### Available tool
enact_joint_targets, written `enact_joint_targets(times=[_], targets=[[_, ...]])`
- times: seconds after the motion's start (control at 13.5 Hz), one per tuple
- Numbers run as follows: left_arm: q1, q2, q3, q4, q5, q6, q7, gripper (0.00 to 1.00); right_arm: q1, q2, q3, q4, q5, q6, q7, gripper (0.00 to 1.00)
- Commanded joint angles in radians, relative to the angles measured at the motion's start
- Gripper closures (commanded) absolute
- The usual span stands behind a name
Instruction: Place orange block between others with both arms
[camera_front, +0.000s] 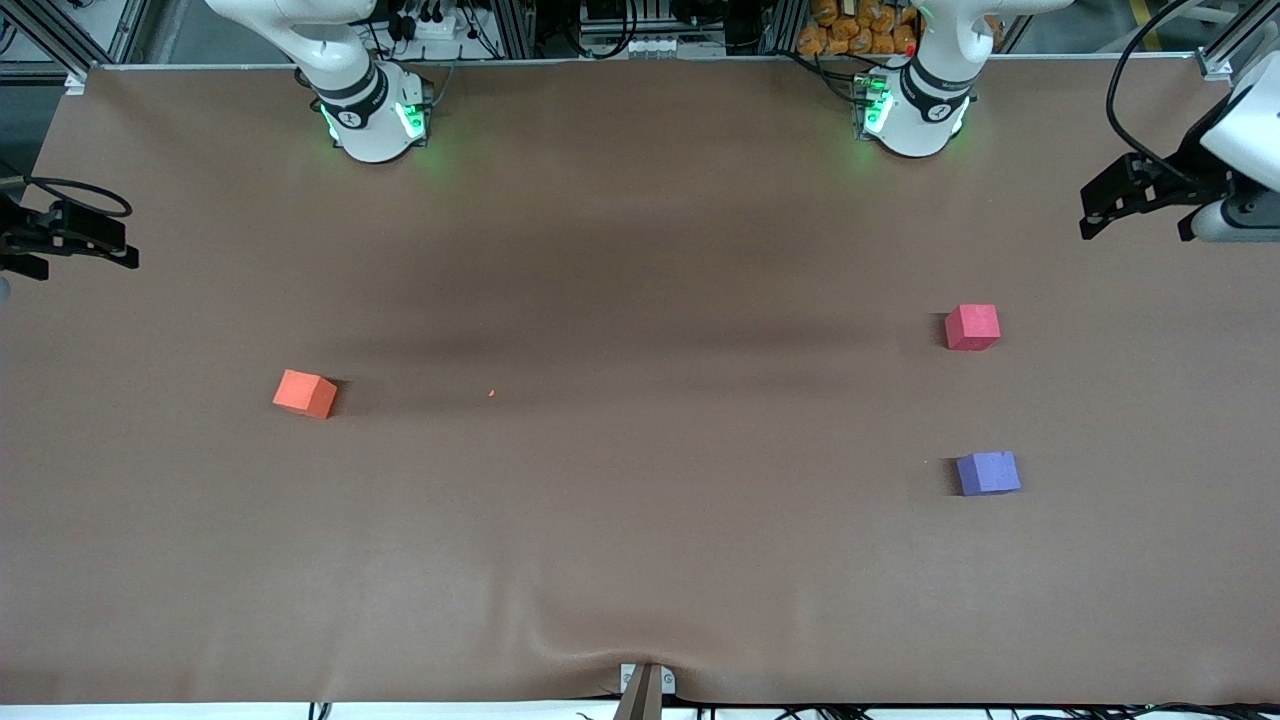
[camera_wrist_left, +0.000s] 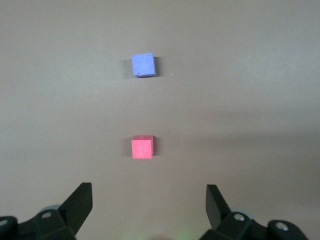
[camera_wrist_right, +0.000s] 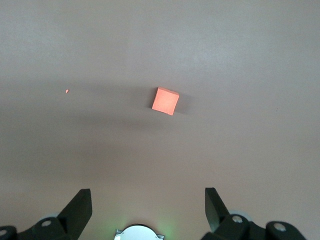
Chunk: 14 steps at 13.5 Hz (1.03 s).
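Two arms wait at the ends of our brown table (camera_front: 640, 250). We see the left tool (camera_front: 1135, 205) and right tool (camera_front: 70, 235) empty, fingers apart, in the air. The orange block (camera_front: 305, 393) lies toward the right arm's end, well apart from the red cube (camera_front: 972, 327) and the blue cube (camera_front: 988, 473), the latter nearer the camera.

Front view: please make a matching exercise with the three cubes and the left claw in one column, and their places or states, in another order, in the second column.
1. orange block
2. pinkish-red cube
3. purple-blue cube
4. left claw

A. nearest to the front camera
B. open, empty, above the table
C. alone, toward the right arm's end
D. left arm's end, nearer the bases

Pairs: 1-C, 2-D, 3-A, 4-B
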Motion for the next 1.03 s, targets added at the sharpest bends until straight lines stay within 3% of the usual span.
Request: enact_joint_targets(times=[0.0, 0.96], targets=[[0.007, -0.003, 0.002, 0.025, -0.022, -0.028, 0.002, 0.00, 0.002, -0.014, 0.001, -0.017, 0.000, 0.005, -0.008, 0.00], [0.010, 0.013, 0.006, 0.037, -0.010, -0.044, -0.004, 0.00, 0.000, -0.010, 0.001, -0.017, -0.010, 0.006, -0.016, 0.00]])
